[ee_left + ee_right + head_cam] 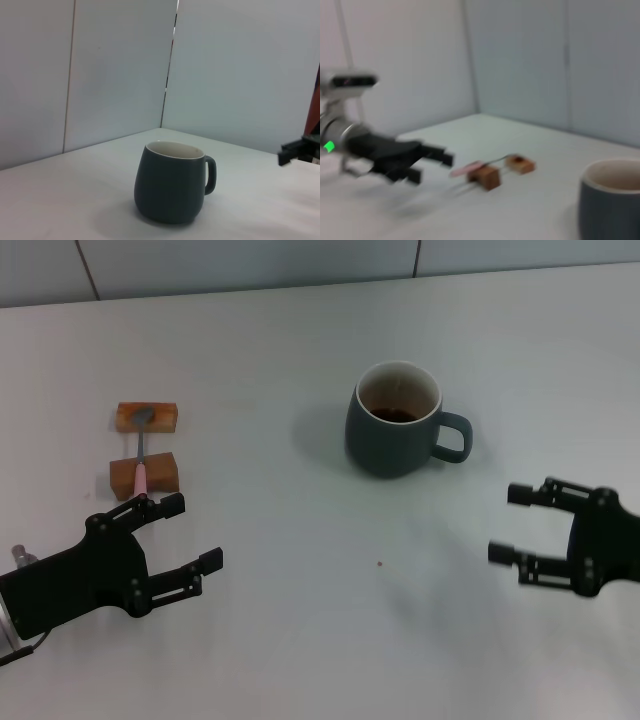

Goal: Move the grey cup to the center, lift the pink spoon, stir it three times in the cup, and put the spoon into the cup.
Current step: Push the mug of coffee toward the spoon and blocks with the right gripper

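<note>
Blue-grey ceramic, pale inside, dark brown liquid low in the bottom — the grey cup [398,420] stands upright on the white table [300,640], a little right of the middle and toward the far side, loop handle turned to my right. From my left wrist the grey cup [172,182] shows side-on, handle toward my right gripper [297,150], whose dark fingertips just enter that view's edge.

Pink spoon [140,462] lies on my left, well apart from the cup. It bridges two small wooden blocks: metal bowl on the far block [147,417], pink handle across the near block [145,475], handle end pointing toward me. From my right wrist the pink spoon [475,167] shows the same way, raised off the table on the blocks, handle end sticking out past the near one.

My left gripper [190,535] sits low at the near left, fingers spread, holding nothing; the upper fingertip is just beside the spoon's handle end, and whether it touches I cannot tell. The right wrist view shows my left gripper [430,165] with its tips near the handle, blurred.

My right gripper [515,523] is at the near right, fingers spread wide, empty — near the cup's handle side but apart from it, open side facing left.
</note>
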You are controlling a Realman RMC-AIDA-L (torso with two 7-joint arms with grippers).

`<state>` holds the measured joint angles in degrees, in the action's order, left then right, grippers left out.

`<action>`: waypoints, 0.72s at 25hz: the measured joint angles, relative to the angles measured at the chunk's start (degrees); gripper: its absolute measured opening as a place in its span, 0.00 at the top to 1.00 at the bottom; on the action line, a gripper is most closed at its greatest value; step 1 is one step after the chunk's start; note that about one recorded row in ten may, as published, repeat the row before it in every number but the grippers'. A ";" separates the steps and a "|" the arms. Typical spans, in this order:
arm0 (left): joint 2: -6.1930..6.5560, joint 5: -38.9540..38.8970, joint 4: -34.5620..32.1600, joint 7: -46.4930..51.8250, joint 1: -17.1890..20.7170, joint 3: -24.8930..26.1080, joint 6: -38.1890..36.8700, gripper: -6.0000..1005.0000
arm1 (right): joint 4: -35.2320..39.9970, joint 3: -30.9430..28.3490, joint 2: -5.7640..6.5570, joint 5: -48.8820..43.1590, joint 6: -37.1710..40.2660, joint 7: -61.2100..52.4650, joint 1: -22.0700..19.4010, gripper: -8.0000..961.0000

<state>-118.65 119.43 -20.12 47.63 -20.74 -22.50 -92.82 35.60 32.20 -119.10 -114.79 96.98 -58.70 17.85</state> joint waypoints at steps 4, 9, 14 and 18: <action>0.00 0.00 0.00 0.00 0.00 0.00 0.00 0.15 | 0.06 -0.03 0.17 3.40 -2.16 -3.37 0.30 0.18; 0.00 0.01 0.00 0.00 0.05 0.00 -0.08 0.15 | 0.53 -0.90 0.05 6.04 -3.14 -2.63 0.28 0.31; 0.00 0.02 -0.01 0.00 0.17 0.00 -0.40 0.15 | 0.30 -1.12 -0.04 11.20 -5.88 -0.76 -0.11 0.52; 0.00 0.01 -0.01 0.00 0.17 0.13 -0.68 0.15 | 0.17 -1.17 -0.16 12.98 -9.35 0.31 0.67 0.70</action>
<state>-118.65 119.44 -20.13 47.64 -20.57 -22.37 -93.50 35.77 31.03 -119.26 -101.81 87.64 -58.39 18.52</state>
